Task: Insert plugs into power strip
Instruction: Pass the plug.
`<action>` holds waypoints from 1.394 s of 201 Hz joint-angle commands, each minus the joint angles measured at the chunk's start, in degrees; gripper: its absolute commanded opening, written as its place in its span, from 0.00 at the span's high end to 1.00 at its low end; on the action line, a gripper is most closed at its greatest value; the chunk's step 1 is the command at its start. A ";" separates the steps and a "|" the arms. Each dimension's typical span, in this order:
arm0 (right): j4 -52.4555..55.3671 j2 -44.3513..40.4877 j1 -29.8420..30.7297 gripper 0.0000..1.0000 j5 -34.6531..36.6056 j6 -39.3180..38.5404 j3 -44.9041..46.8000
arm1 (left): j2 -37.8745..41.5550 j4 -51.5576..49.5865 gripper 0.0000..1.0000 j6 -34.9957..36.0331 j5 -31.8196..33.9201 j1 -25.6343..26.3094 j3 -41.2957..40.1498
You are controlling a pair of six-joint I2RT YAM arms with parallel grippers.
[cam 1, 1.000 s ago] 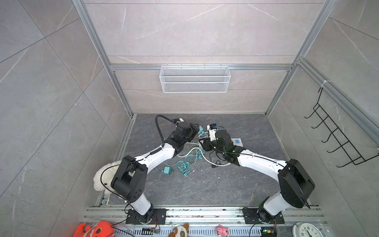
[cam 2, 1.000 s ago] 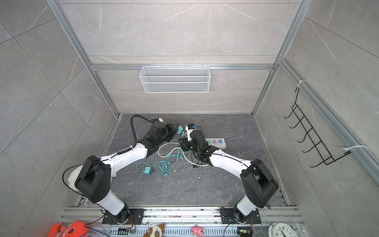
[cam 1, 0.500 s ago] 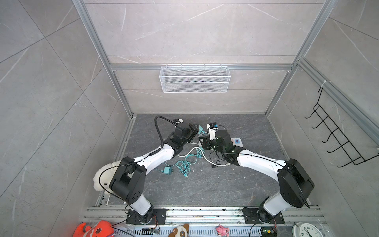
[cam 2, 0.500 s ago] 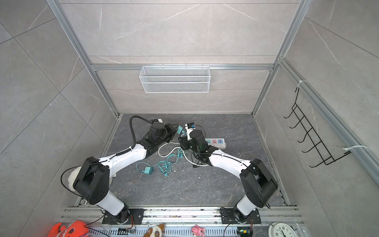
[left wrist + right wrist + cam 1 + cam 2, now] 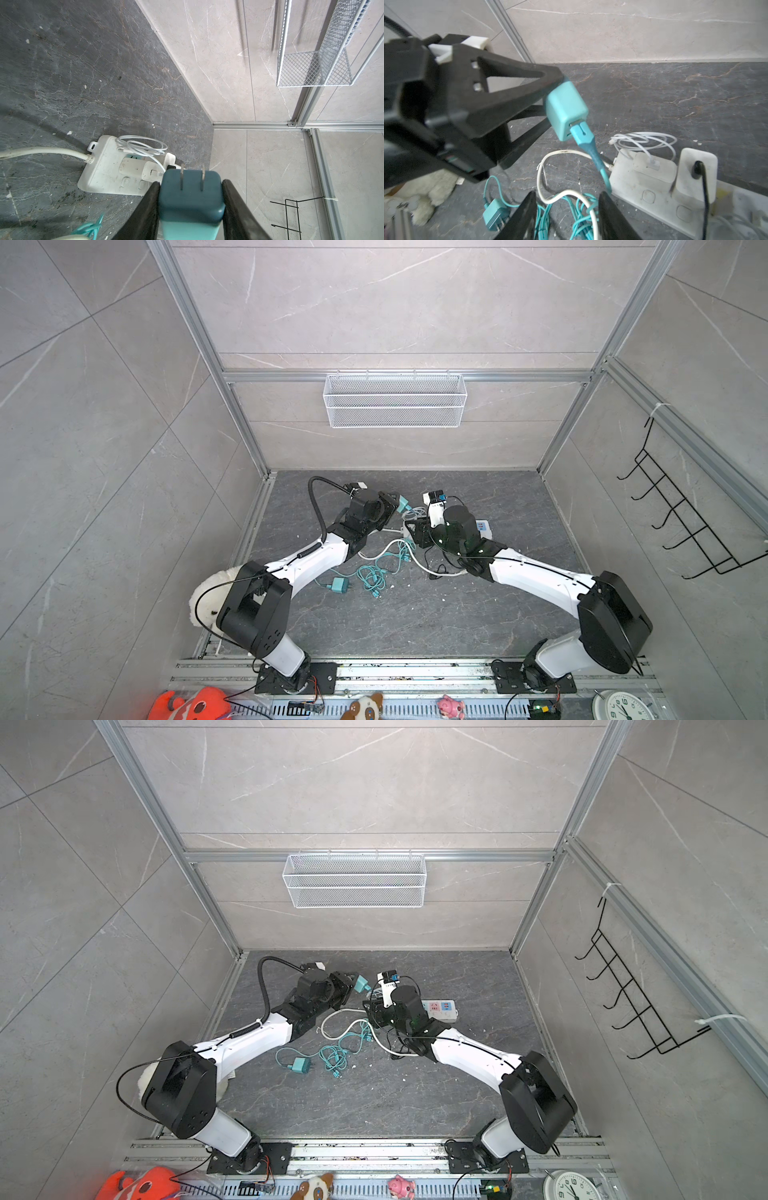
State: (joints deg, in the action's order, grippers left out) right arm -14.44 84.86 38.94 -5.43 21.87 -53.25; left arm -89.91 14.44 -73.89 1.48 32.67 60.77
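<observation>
High top views look down; close wrist views apparently share the power strip (image 5: 104,166).

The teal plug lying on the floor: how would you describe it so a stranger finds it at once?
Look at the dark floor beside the left arm's white forearm. A teal plug lies there next to a tangle of teal cable. The other teal plug is held up in the left tool; this one lies free.
</observation>
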 commanded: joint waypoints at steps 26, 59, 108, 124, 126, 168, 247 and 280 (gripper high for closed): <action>1.83 -3.89 0.07 0.50 -9.81 1.13 2.91 | 4.52 0.42 0.76 1.80 0.73 -1.05 -3.86; 2.48 -4.22 0.06 0.50 -7.05 0.51 4.90 | 6.41 -1.33 0.77 2.22 1.08 -1.11 -9.10; 3.87 -2.51 0.04 0.49 -3.34 0.03 4.21 | 11.94 -6.76 0.79 3.60 1.51 -1.09 -17.19; 4.17 -2.17 0.05 0.49 -2.91 -0.31 4.08 | 14.13 -9.74 0.80 4.28 1.32 -1.07 -19.20; 4.22 -2.03 0.05 0.49 -3.09 -0.39 4.00 | 14.45 -9.99 0.80 4.35 1.27 -1.10 -19.42; 5.01 -0.74 0.01 0.49 -4.50 -1.01 2.66 | 20.98 -26.76 0.81 10.90 -2.34 -1.15 -14.76; 2.53 -1.84 0.44 0.49 -16.35 -1.82 3.11 | 16.31 -29.87 0.83 13.68 -11.63 -1.47 -6.83; -0.08 -4.16 0.56 0.49 -17.95 -1.22 5.99 | 14.11 -23.78 0.83 11.16 -10.88 -1.50 -7.66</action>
State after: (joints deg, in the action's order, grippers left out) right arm -11.68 83.15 39.00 -20.36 20.75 -49.47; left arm -75.09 -15.42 -61.12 -8.14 31.33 53.04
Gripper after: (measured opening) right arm 0.512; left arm 0.448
